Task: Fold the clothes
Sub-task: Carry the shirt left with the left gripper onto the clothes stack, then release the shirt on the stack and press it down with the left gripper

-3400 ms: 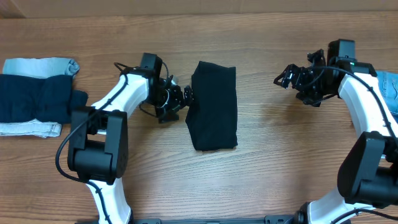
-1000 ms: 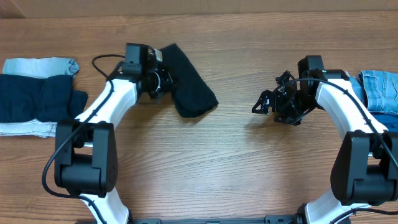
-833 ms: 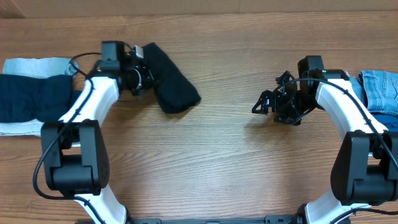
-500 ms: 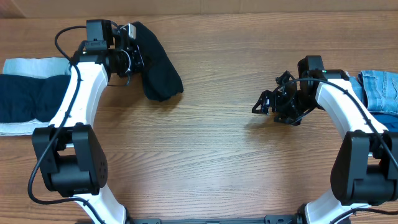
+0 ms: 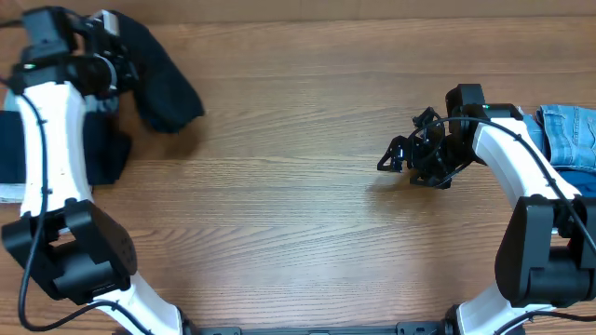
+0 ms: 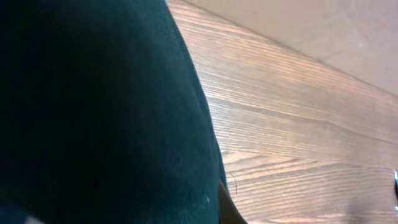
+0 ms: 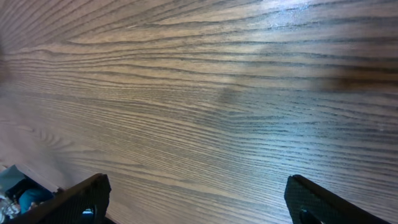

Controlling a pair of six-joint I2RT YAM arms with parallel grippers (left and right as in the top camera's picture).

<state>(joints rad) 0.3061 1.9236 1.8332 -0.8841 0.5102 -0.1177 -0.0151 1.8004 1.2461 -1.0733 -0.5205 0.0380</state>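
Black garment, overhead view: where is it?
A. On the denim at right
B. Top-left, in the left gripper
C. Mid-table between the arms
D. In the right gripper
B: the black garment is at the top-left, held by the left gripper; the right gripper is open and empty.

Two white-and-black robot arms, one left arm (image 5: 51,140) and one right arm (image 5: 517,158), over one wooden table (image 5: 279,214). Two two-finger grippers: one left gripper (image 5: 110,58), one right gripper (image 5: 396,158). Among the pieces of cloth in view: one black garment (image 5: 163,79), one dark navy garment (image 5: 107,154), one pale cloth (image 5: 9,193) at the left edge, one light-blue denim garment (image 5: 568,135) at the right edge.
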